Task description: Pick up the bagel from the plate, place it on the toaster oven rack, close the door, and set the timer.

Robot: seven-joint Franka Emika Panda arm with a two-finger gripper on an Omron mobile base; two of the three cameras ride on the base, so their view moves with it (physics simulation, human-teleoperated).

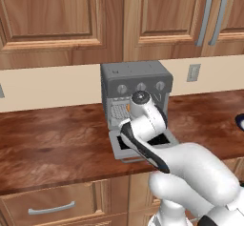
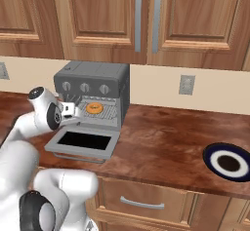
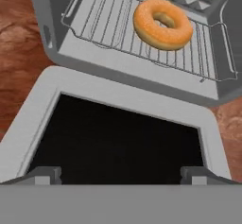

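Wooden cabinets are hanging over a reddish-brown countertop (image 2: 161,142) where the toaster oven (image 2: 93,96) is standing against the wall. Inside it, the bagel (image 3: 163,23) is lying on the toaster oven rack (image 3: 113,24), free of the jaws, which are standing wide above the door (image 3: 118,138), lying dropped flat, probably awaiting closing. Well right of the oven, the plate (image 2: 228,162) is sitting bare.

Arm (image 1: 143,125) hides rack; plate (image 1: 239,121) cut by edge.

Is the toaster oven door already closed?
No, the door lies flat and open in front, with the bagel visible on the rack.
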